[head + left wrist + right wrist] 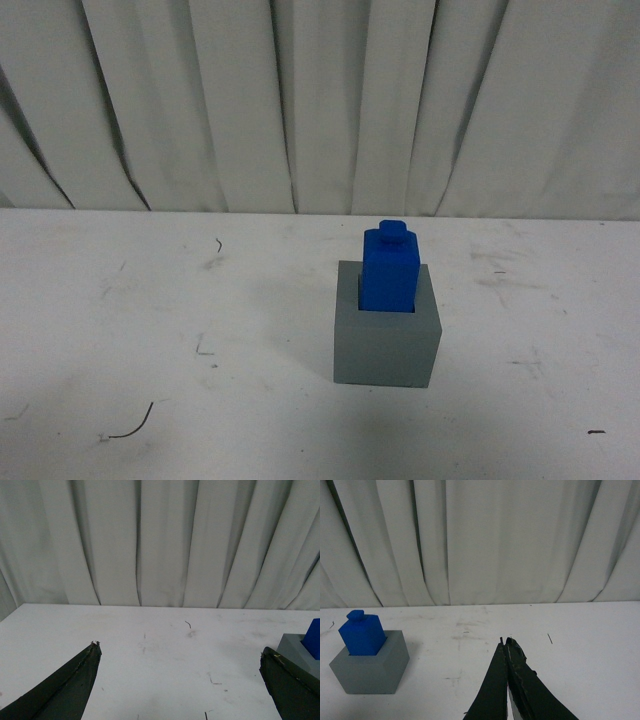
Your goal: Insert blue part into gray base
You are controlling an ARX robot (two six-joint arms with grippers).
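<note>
White and scuffed, the desk ran flat across the front view, its matte top marked with faint smudges and a few thin dark squiggles, one curled near the left front edge. Behind it hung a pale curtain in soft vertical folds. Neither arm showed in that view.

Right of centre stood the gray base, a matte cube with crisp edges and a square recess in its top face. The blue part, a bright matte rectangular block taller than wide, sat upright in that recess with its lower end sunk below the rim and most of its height standing proud. A small stud capped its top.

In the left wrist view, the left end effector was spread wide, its two dark tapered fingers far apart with only bare desk between them; the base and block showed just beside the finger on the far side. In the right wrist view, the right end effector had its dark pointed fingers pressed together at the tips, gripping nothing, well apart from the base and block.
</note>
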